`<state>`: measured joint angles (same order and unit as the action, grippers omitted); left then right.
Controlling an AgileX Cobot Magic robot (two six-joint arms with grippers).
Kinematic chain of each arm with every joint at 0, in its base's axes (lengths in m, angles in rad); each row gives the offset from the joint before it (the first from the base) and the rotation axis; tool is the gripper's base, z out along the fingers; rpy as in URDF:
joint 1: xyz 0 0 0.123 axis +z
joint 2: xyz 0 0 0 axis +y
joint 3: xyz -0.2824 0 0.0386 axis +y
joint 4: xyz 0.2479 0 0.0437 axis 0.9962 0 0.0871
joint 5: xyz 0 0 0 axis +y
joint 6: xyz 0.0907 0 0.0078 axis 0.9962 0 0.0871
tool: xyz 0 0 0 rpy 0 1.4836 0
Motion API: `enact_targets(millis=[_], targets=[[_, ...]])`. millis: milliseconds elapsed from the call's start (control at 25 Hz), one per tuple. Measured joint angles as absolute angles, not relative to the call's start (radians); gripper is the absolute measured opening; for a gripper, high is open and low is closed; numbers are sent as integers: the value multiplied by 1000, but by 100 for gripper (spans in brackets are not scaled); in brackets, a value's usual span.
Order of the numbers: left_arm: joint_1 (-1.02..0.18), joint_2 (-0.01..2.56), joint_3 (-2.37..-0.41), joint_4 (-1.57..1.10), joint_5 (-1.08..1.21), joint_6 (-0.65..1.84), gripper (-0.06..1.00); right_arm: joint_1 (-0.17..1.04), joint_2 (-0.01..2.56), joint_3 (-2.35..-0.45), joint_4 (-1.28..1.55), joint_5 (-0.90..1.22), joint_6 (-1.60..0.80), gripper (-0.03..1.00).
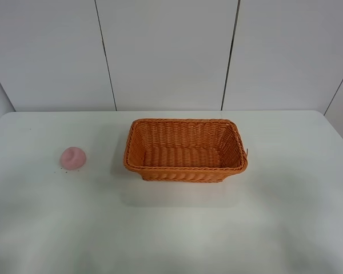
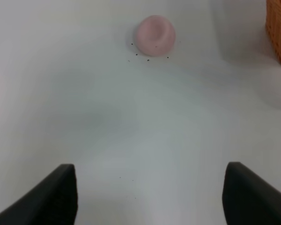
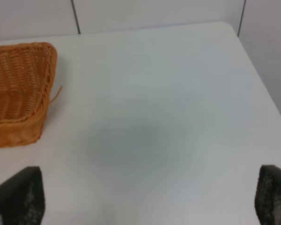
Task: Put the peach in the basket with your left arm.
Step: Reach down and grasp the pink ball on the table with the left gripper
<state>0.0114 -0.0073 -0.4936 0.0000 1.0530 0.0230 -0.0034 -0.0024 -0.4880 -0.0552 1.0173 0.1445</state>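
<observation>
Resting on white table [image 1: 286, 217] — peach [image 1: 73, 158], basket [image 1: 186, 169] apart; panelled wall [image 1: 166, 51].

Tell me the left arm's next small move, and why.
Probably ease the left gripper forward and down toward the peach. Its jaws stand open with nothing between them, and the peach sits on the table ahead, roughly centred between them and well apart from the basket, which holds nothing yet.
</observation>
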Motion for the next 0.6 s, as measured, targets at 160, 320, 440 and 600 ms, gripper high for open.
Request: enact_targets(millis=[160,320,440,600], targets=[[11,-7,-494,0,1053,23,76,-3,-2,-488,-55,1017,144,69],[11,-7,-496,0,1053,23,76,-3,-2,-488,-55,1017,144,69],[11,46,-537,-11,1053,23,76,-3,-2,-488,-55,1017,144,69],[11,253,-616,-47,1046,23,76,-3,-2,-488,-55,1017,144,69]])
